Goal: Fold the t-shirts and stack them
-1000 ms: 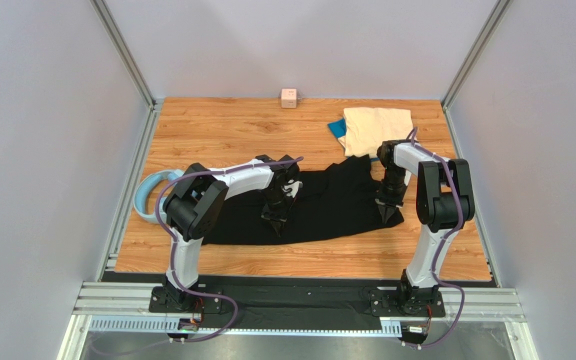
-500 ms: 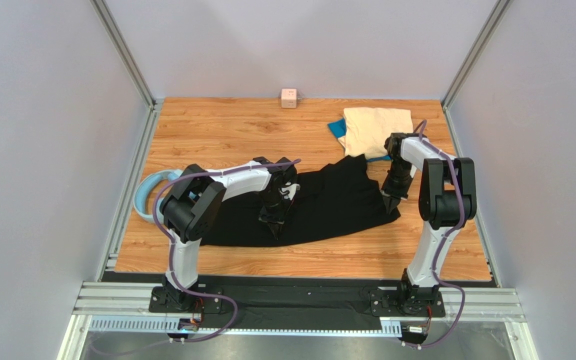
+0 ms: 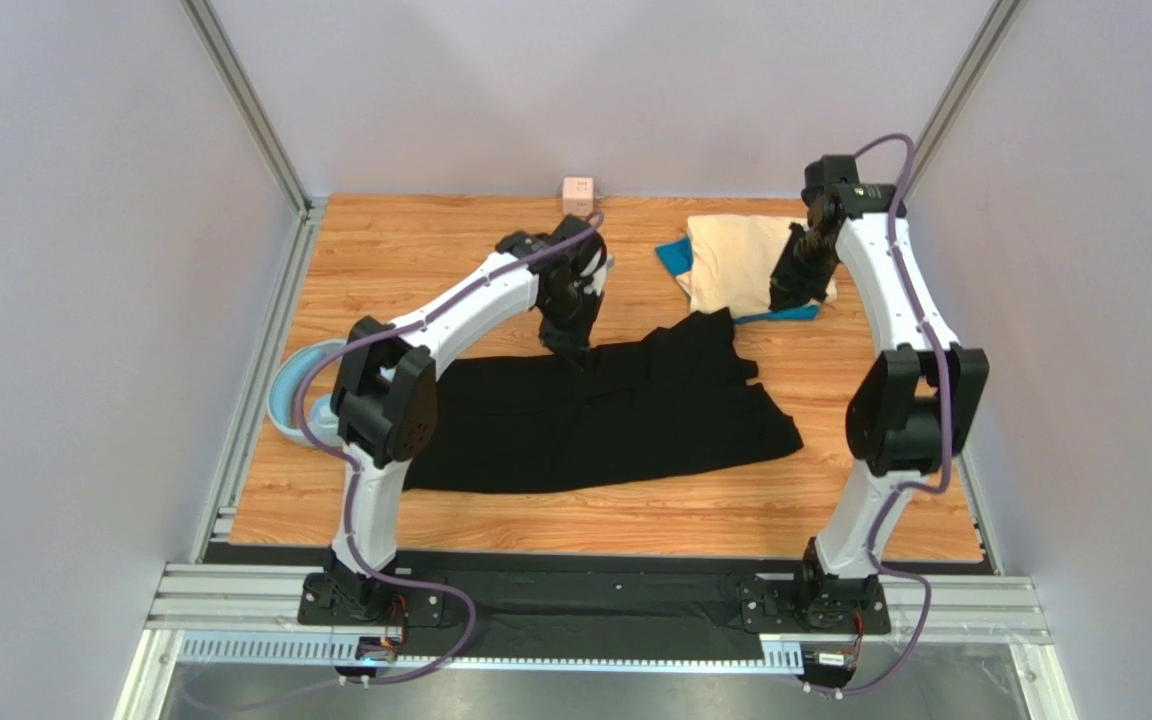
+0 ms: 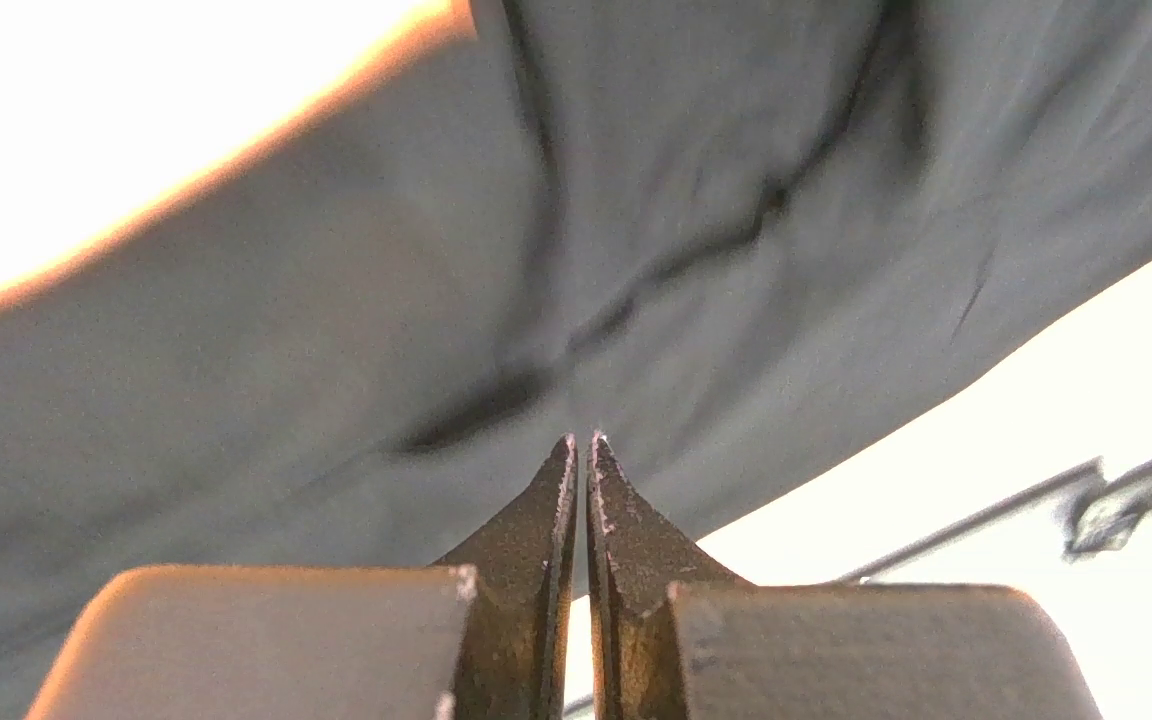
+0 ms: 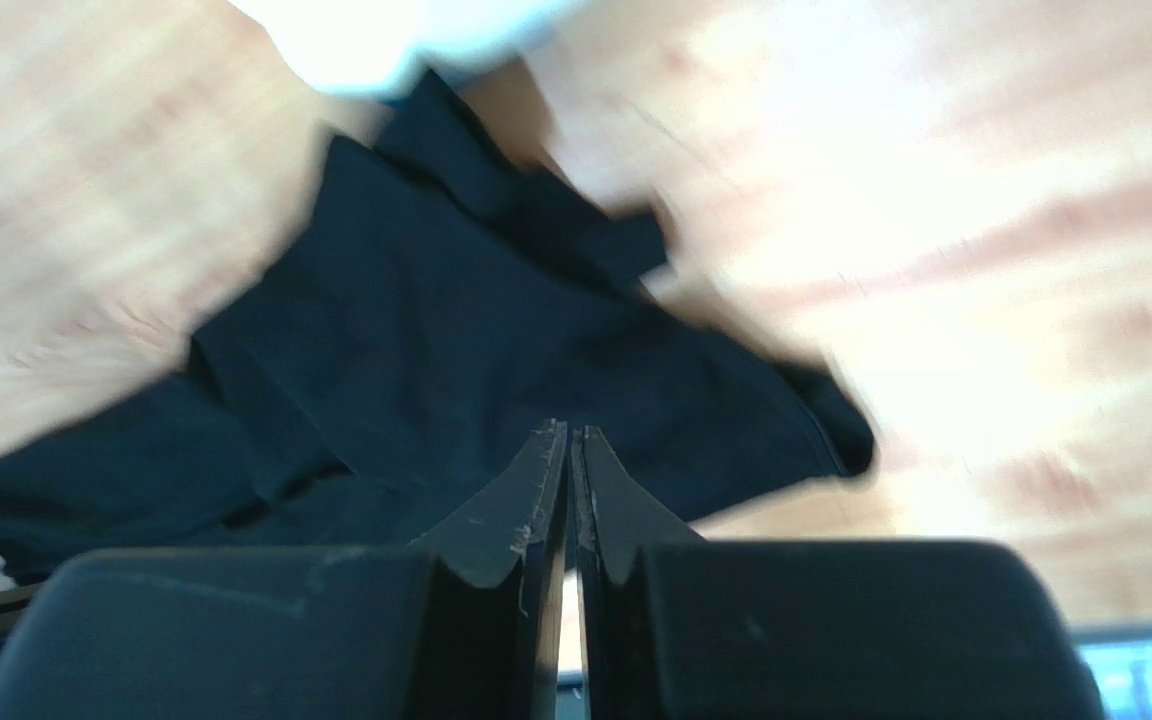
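Where black t-shirt [image 3: 597, 423] lies — ring [image 3: 294, 393] near, cube [image 3: 578, 194] well apart.

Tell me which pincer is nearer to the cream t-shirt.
Right. The right pincer hangs over the right side of the cream t-shirt; the left pincer is off to its left, above the far edge of the black t-shirt.
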